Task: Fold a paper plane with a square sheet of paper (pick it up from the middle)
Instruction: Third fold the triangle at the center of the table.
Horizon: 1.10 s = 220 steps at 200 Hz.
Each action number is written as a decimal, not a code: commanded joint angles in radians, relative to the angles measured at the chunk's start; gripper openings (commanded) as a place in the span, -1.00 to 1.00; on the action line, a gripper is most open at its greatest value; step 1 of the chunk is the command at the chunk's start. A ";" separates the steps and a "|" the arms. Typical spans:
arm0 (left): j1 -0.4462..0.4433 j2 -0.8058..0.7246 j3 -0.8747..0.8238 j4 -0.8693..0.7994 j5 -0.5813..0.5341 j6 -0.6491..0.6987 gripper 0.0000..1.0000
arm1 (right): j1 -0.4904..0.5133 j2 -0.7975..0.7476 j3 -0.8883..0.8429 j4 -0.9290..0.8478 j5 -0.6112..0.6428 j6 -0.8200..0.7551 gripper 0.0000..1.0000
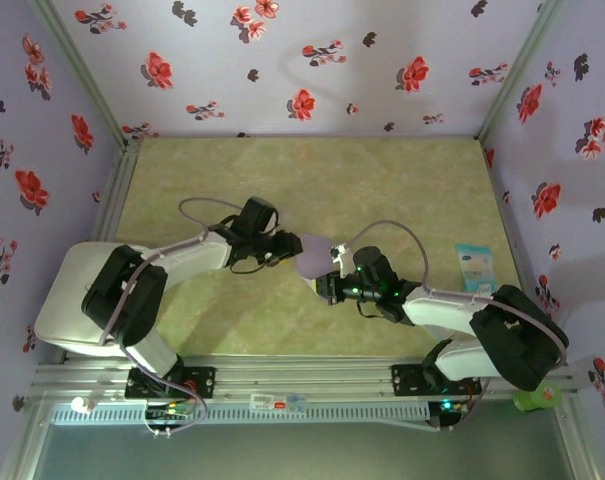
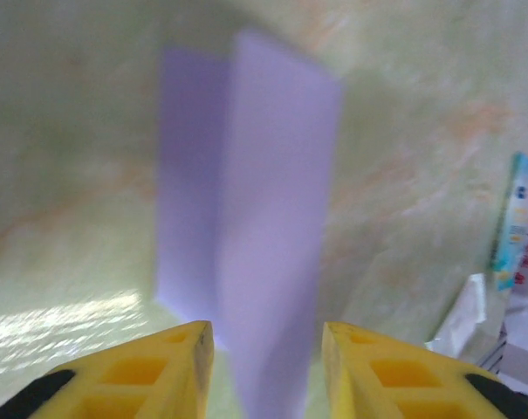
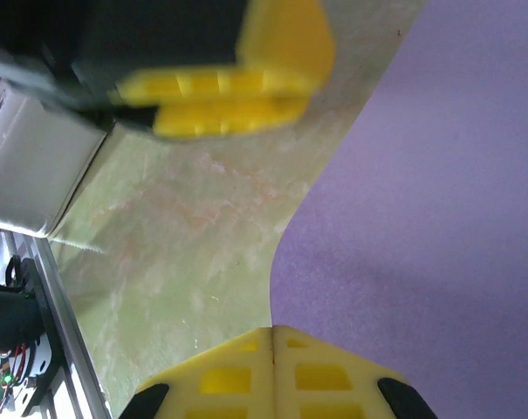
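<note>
The square sheet of paper (image 1: 310, 255) is pale lavender and hangs lifted between the two grippers over the middle of the table. In the left wrist view the paper (image 2: 272, 218) is bent along a lengthwise crease, a folded sheet rather than a pointed paper plane. My left gripper (image 1: 287, 250) is open, and its yellow fingers (image 2: 268, 327) straddle the paper's near end with a gap on each side. My right gripper (image 1: 322, 278) is shut, its fingertips (image 3: 272, 330) pressed together on the paper's edge (image 3: 438, 218). The left gripper's fingers (image 3: 237, 96) show at the top of the right wrist view.
A small light-blue card (image 1: 474, 266) lies flat near the right wall, also visible at the edge of the left wrist view (image 2: 514, 218). The green marbled tabletop (image 1: 282, 180) is walled by floral panels. An aluminium rail (image 1: 302, 385) runs along the near edge.
</note>
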<state>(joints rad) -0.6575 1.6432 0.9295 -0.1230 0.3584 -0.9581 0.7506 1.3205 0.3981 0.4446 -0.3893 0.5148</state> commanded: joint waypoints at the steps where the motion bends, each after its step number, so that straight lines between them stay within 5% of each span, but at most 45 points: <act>1: -0.017 0.000 -0.057 0.100 -0.002 -0.097 -0.16 | -0.007 -0.013 0.008 0.014 0.021 -0.026 -1.00; 57: -0.045 0.072 -0.061 0.223 0.027 -0.169 -0.05 | -0.007 -0.019 0.002 0.015 0.015 -0.034 -1.00; 113: -0.052 0.095 -0.070 0.250 0.030 -0.181 -0.49 | 0.001 -0.035 0.003 0.006 0.000 -0.084 -0.97; 151: -0.052 0.079 -0.100 0.299 0.020 -0.212 -1.00 | 0.045 -0.086 0.033 -0.146 0.066 -0.189 -0.57; 191: -0.053 0.060 -0.123 0.339 0.012 -0.236 -1.00 | 0.142 -0.185 0.095 -0.387 0.230 -0.334 -0.38; 220: -0.053 0.049 -0.126 0.331 0.007 -0.235 -1.00 | 0.225 -0.182 0.118 -0.419 0.396 -0.394 -0.03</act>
<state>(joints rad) -0.7033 1.7298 0.8158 0.1829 0.3771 -1.1778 0.9222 1.1397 0.4839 0.1108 -0.1646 0.2222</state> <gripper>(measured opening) 0.053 0.444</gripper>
